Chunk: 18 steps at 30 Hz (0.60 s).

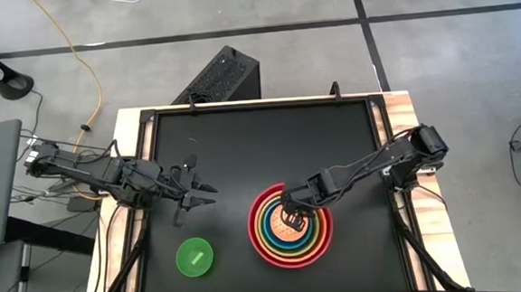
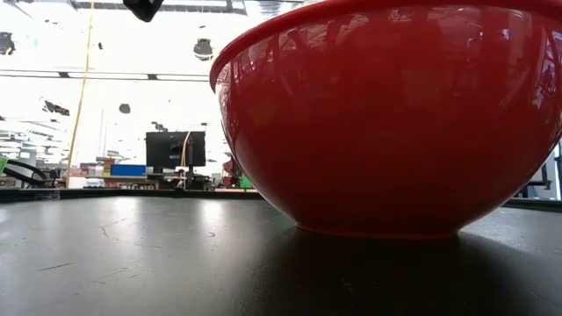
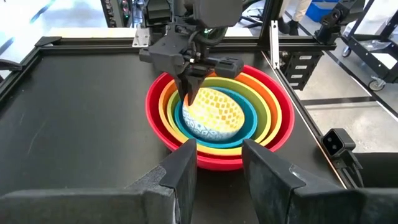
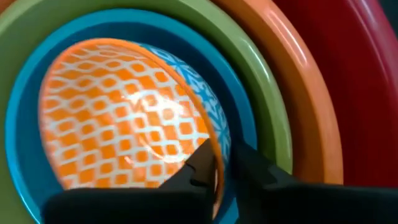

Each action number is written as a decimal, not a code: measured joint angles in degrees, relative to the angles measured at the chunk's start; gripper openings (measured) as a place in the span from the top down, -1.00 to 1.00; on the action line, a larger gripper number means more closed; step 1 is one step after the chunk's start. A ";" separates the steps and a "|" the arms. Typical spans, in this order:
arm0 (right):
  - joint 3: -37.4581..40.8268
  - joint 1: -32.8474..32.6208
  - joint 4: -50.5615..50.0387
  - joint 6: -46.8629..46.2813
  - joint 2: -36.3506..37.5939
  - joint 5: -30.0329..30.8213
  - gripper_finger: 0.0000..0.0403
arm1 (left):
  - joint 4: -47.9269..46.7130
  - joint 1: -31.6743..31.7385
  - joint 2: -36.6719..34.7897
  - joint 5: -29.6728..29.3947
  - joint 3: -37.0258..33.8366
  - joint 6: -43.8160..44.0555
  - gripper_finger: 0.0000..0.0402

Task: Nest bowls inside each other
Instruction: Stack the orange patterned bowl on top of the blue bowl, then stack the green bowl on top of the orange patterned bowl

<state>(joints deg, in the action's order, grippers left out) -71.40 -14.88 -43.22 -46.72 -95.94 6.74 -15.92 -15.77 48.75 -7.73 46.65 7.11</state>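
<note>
Right gripper (image 4: 219, 167) sits inside the bowl stack (image 1: 291, 226), fingers straddling the rim of the patterned bowl (image 4: 127, 118), one inside and one outside; they pinch the wall lightly, so it looks clamped on that rim, though whether the grip is already slackening I cannot tell. The patterned bowl lies tilted in the blue bowl (image 4: 18, 124), not yet flat, probably because it is being lowered by one edge. Around it, outward: olive bowl (image 4: 261, 93), orange bowl (image 4: 311, 112), red bowl (image 4: 367, 74), all nested on the near-right part of the black table (image 1: 260, 137). Rim hold makes sense: it keeps one finger clear of the tight gap between walls. Left gripper (image 1: 195, 192) hangs over the left part of the table, jaws apart and empty, likely waiting. Green bowl (image 1: 194, 257) stands alone, near the front edge, well apart from the stack and just in front of the left gripper, so it is the last one to go in. Judged progress: five of six nested, the fifth needing release and settling. Risk: the tilted bowl could wedge crooked.
</note>
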 joint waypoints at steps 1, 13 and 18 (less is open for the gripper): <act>0.00 -0.02 -0.11 0.04 0.00 0.02 0.69 | 0.00 0.00 0.00 0.00 0.00 0.00 0.42; -0.84 -0.07 -0.59 1.77 3.35 -0.03 0.32 | -0.70 0.00 0.00 0.34 0.00 0.14 0.42; -1.64 -1.38 -2.05 0.42 7.76 -0.04 0.30 | -4.24 0.00 -0.01 3.22 0.00 2.03 0.42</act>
<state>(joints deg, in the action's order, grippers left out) -73.03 -16.26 -45.28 -46.29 -88.18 6.70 -20.16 -15.77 48.74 -4.51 46.65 9.14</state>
